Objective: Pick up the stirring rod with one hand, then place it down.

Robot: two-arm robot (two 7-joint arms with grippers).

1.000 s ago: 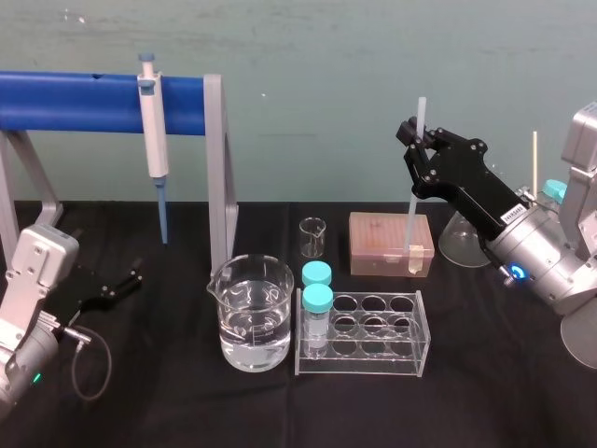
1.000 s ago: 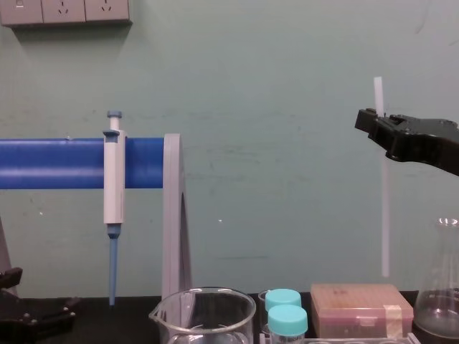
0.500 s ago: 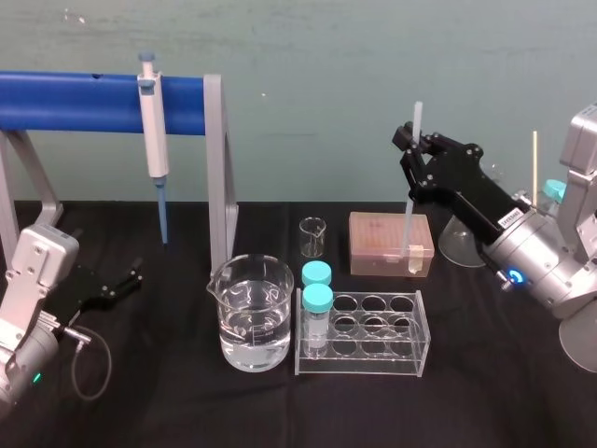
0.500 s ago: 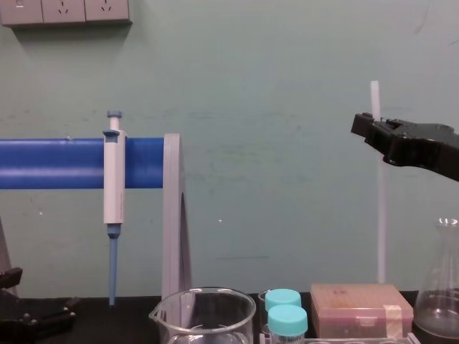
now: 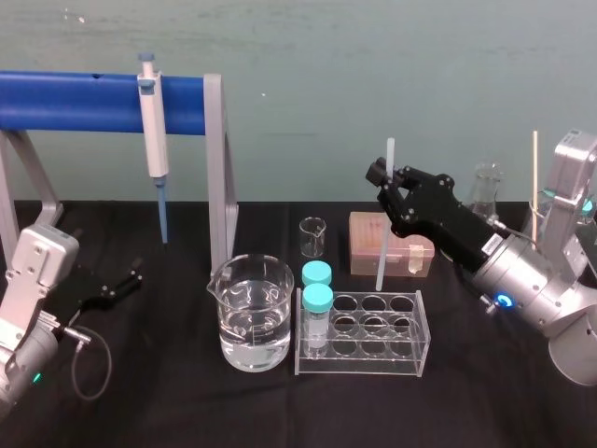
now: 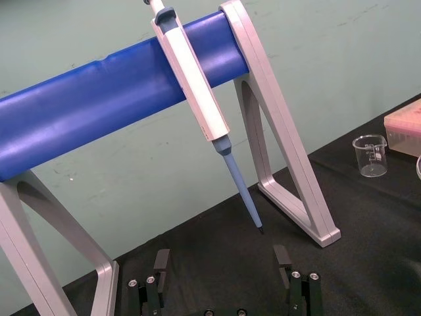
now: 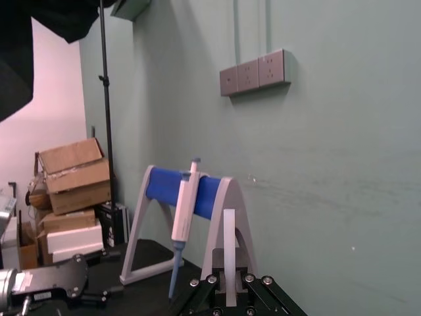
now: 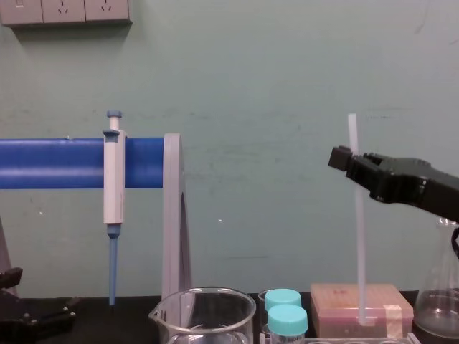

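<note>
**Right gripper holding the rod upright over the rack**

Head view: the black two-fingered right gripper (image 5: 387, 177) is clamping the thin, whitish translucent stirring rod (image 5: 383, 245) near its top, and the rod is hanging almost upright. Its lower end is hovering at the back edge of the clear plastic test-tube rack (image 5: 359, 364), in front of the pink tip box (image 5: 364, 245). Whether it is touching the rack cannot be told. Two teal-capped vials (image 5: 317, 301) are standing at the rack's left end. Just beside the rack, the large glass beaker (image 5: 250, 313) is holding clear liquid, and a small glass beaker (image 5: 312, 237) is standing behind it. The black left gripper (image 5: 114, 284) is resting low over the black table (image 5: 168, 401) at the far left.

Left wrist view: the left gripper's fingers (image 6: 161, 263) are standing wide apart, facing the white-and-blue pipette (image 6: 197, 92) that is hanging on the blue-barred stand (image 6: 79, 112).

Right wrist view: the rod (image 7: 229, 253) is rising between the right gripper's closed fingers.

Chest view: the rod (image 8: 358, 236) is crossing in front of the tip box (image 8: 333, 308), well right of the pipette.
</note>
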